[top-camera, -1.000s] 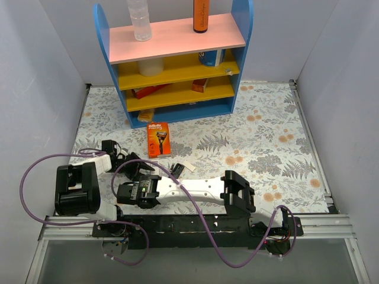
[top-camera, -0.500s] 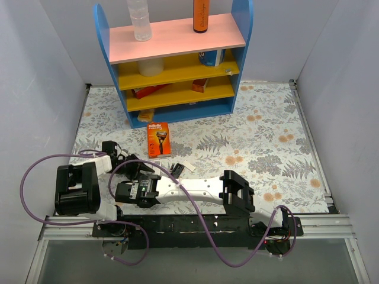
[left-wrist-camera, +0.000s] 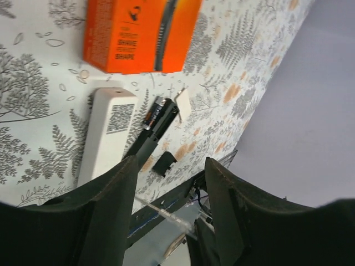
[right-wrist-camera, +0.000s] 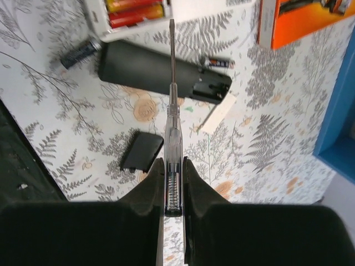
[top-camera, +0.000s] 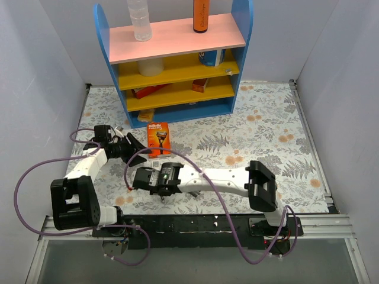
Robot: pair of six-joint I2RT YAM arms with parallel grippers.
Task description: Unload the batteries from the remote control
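Batteries: two red-orange cylinders (right-wrist-camera: 136, 18) side by side in a white casing (right-wrist-camera: 99, 16), just beyond the black bar-shaped remote (right-wrist-camera: 155, 69).
Right gripper (right-wrist-camera: 173, 166): pinching a clear-handled screwdriver (right-wrist-camera: 172, 127) whose shaft crosses the remote.
Left gripper (left-wrist-camera: 169, 166): fingers spread, holding nothing.

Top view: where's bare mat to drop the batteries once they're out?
Free: the right half of the mat, bordered by the shelf, the right wall and the right arm. Crowded: the left, where the razor package, the black remote, the left gripper and the right gripper with its screwdriver sit close together.
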